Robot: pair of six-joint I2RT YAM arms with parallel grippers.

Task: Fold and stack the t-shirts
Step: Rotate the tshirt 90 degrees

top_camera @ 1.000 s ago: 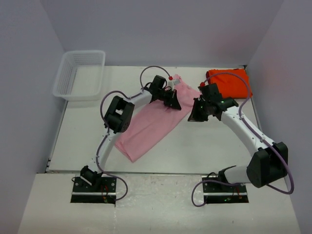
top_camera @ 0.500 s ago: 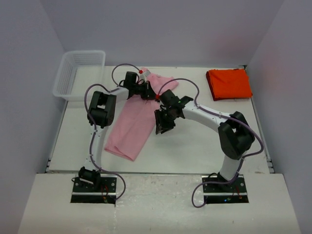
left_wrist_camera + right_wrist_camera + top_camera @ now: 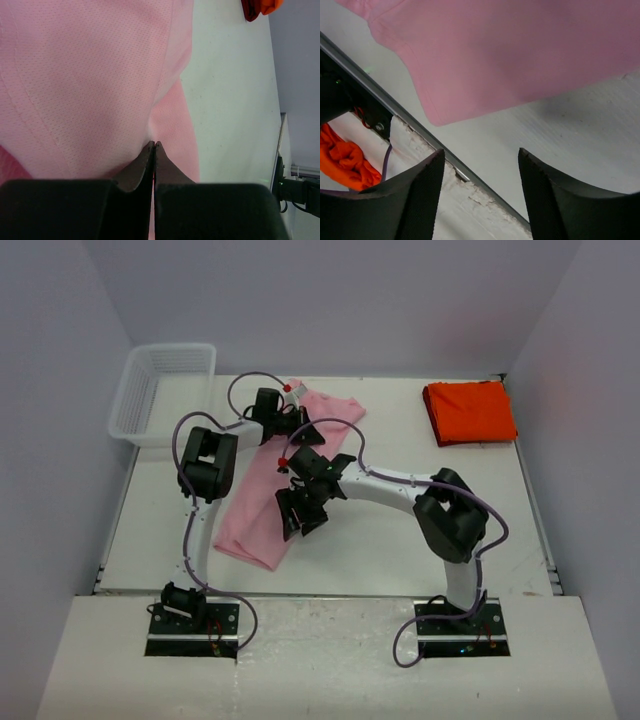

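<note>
The light pink t-shirt [image 3: 255, 505] lies as a long strip, running from the far middle of the table toward the near left. My left gripper [image 3: 306, 434] is at its far end, jaws pressed together with the pink cloth [image 3: 90, 75] pinched at their tips [image 3: 154, 143]. My right gripper [image 3: 293, 527] hovers open over the strip's near right edge. Nothing is between its fingers [image 3: 480, 152], and the pink hem [image 3: 520, 50] lies just ahead of them. The orange-red t-shirt [image 3: 470, 412] sits folded at the far right, apart from both grippers.
A white mesh basket [image 3: 130, 420] stands at the far left corner. The table's near metal rail [image 3: 420, 127] crosses the right wrist view, with an orange-red bundle [image 3: 345, 157] beyond it. Walls enclose the left, back and right.
My left gripper dragged the pink t-shirt leftward, then held still. The right arm swung from beside the orange-red t-shirt over to the pink one, and its jaws opened.
</note>
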